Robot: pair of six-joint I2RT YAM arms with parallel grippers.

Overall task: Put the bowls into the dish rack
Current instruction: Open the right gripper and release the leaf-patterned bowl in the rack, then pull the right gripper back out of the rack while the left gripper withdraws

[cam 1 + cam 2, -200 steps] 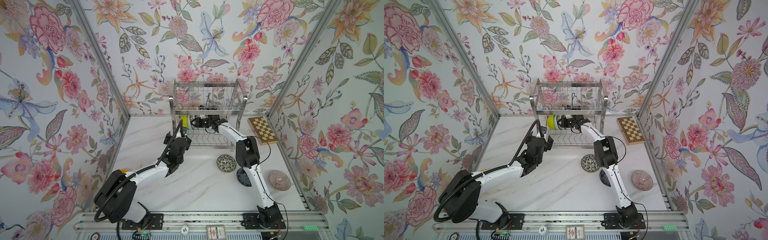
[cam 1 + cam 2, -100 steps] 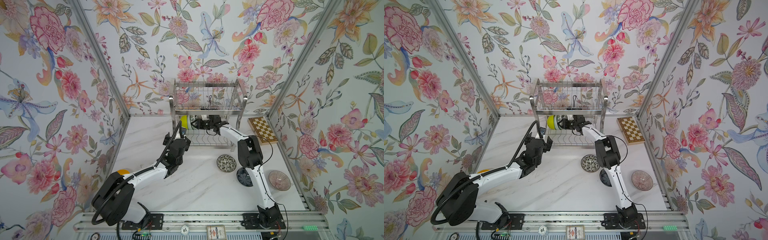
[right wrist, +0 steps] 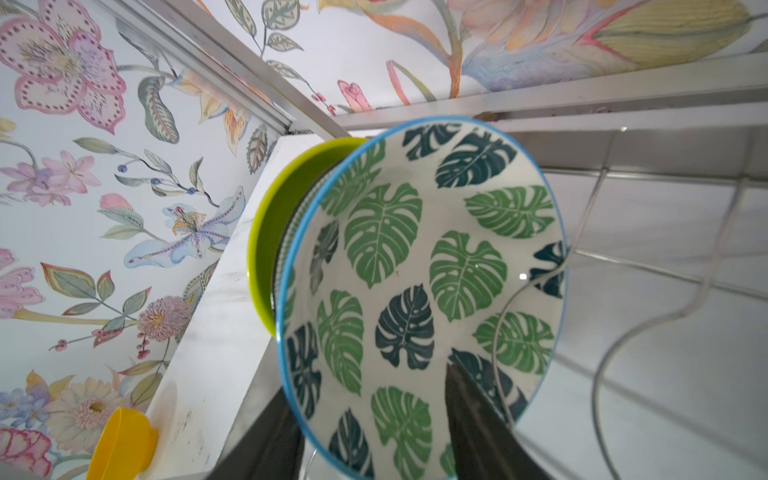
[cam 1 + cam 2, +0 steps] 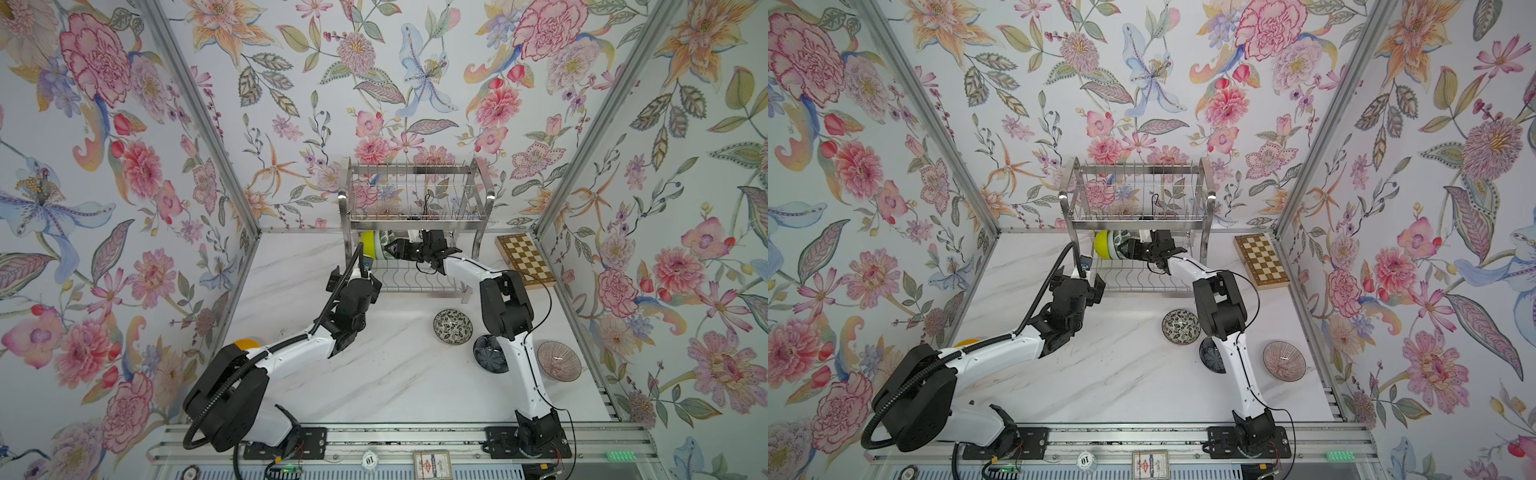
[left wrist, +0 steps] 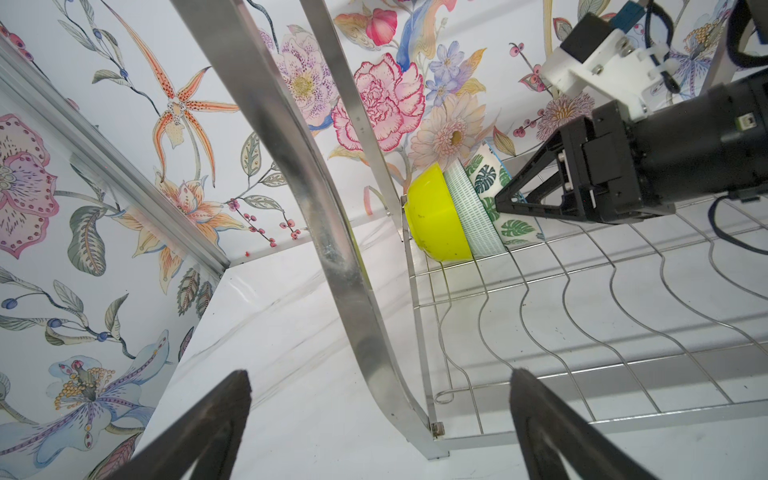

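Green-leaf white ceramic bowl (image 3: 419,266) stands on edge in shiny steel wire dish rack's (image 4: 415,168) lower tier, against pale aqua bowl (image 5: 473,216). Right gripper (image 4: 394,250) jaws parted astride its rim; left gripper (image 5: 381,374) spread wide by rack corner.

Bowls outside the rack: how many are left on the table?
4: floral bowl and navy bowl by the right arm, pink bowl farthest right, orange bowl half hidden behind the left arm. Others may be hidden.

dish rack (image 4: 415,168): rear centre | three bowls (image 4: 369,245): lower-tier left end | chessboard (image 4: 525,259): rack's right
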